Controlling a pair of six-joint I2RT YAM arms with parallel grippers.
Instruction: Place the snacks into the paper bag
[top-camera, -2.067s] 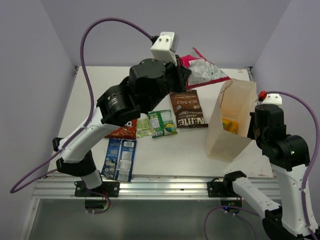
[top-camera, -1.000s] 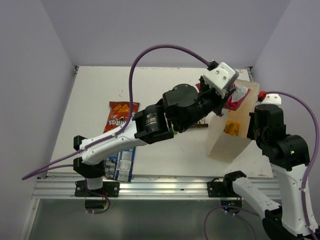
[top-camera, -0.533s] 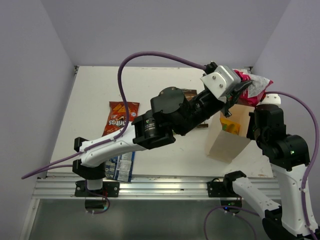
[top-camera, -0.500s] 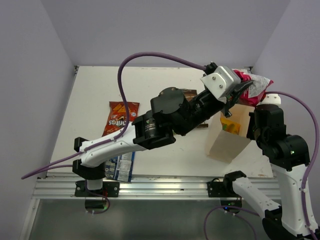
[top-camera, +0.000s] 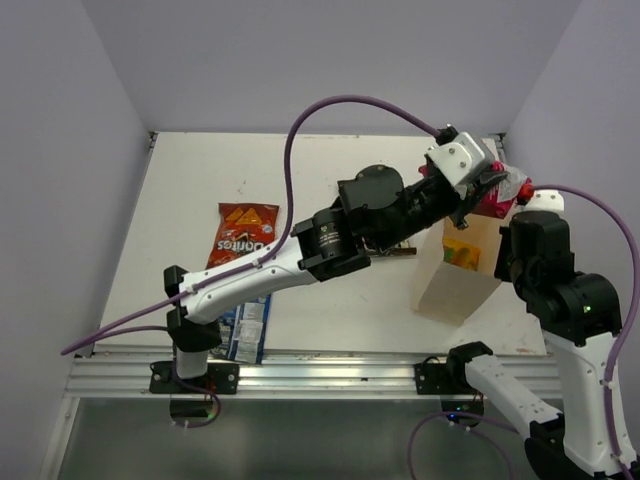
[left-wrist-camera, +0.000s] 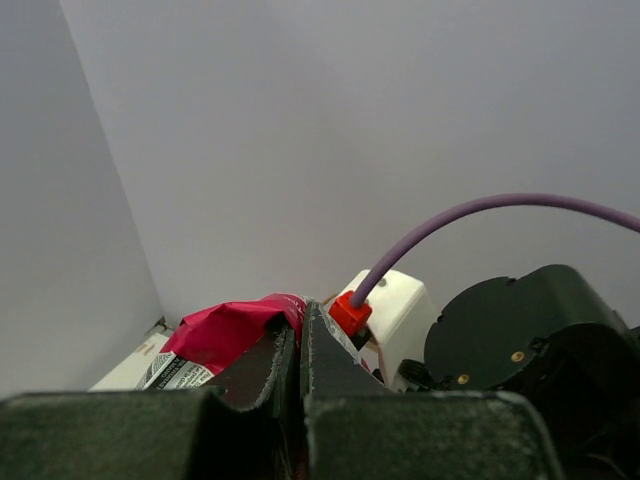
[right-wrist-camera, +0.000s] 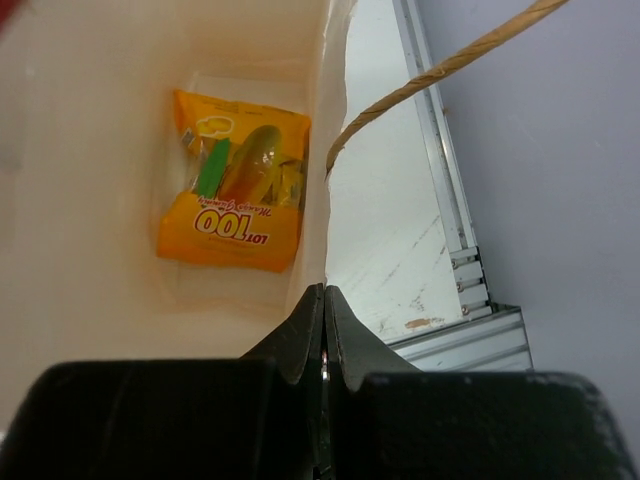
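My left gripper (top-camera: 486, 190) is shut on the magenta packet (top-camera: 499, 196) and holds it over the open mouth of the paper bag (top-camera: 450, 280). In the left wrist view the packet (left-wrist-camera: 222, 330) sticks out left of the shut gripper (left-wrist-camera: 300, 318). My right gripper (top-camera: 505, 258) is shut on the bag's right wall; in the right wrist view the gripper (right-wrist-camera: 323, 292) pinches the wall (right-wrist-camera: 80, 200). The orange-yellow packet (right-wrist-camera: 235, 195) lies at the bag's bottom (top-camera: 461, 251). The red Doritos (top-camera: 243, 232) and the blue packet (top-camera: 248, 325) lie on the table. The brown packet (top-camera: 398, 246) is mostly hidden under my left arm. The green packets are hidden.
The bag's loop handle (right-wrist-camera: 430, 75) hangs outside its right wall. My left arm (top-camera: 300, 260) stretches across the middle of the table. The right arm's white wrist camera (left-wrist-camera: 390, 310) is close beside the left gripper. A metal rail (top-camera: 300, 372) runs along the table's near edge.
My left arm has carried the magenta packet from the back of the table to above the bag, and in the last half second has moved it towards the bag's mouth. The right arm has not moved.
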